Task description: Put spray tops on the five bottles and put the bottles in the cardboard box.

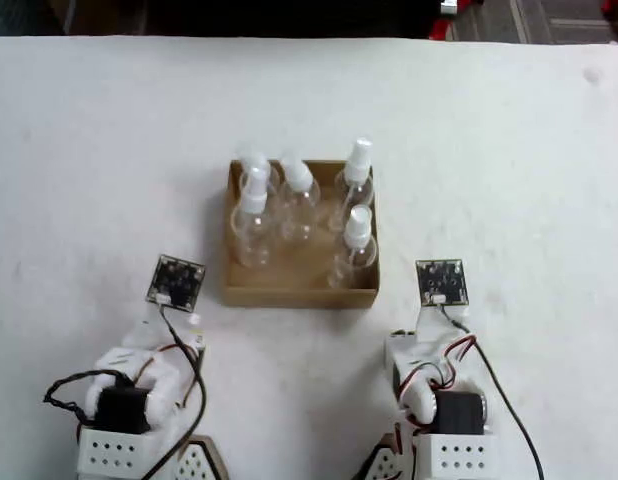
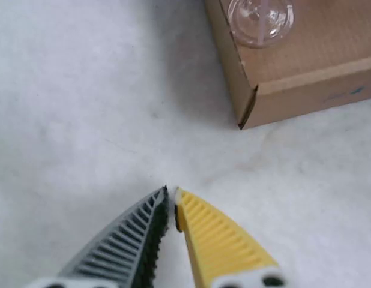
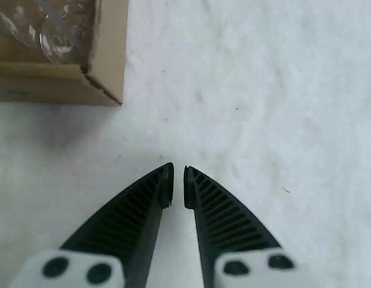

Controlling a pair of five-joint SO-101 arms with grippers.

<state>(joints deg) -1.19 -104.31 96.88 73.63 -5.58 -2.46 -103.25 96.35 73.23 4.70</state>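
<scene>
Left claw [image 2: 171, 194]: fingers nearly closed.
Right claw [image 3: 178, 182]: fingers nearly closed.
Brown cardboard box [image 1: 299, 296]: we count five clear white-topped bottles [image 1: 298, 208] inside; side print [image 2: 344, 93] illegible.

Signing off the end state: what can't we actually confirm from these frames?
- High view: whether the spray tops are fully seated; too small to tell.
- High view: the two back-left bottles overlap, so their outlines merge.
- Left wrist view: the frame edge cuts off the cardboard box and a bottle inside.
- Right wrist view: the box's contents are cut by the edge and lost in glare.
</scene>
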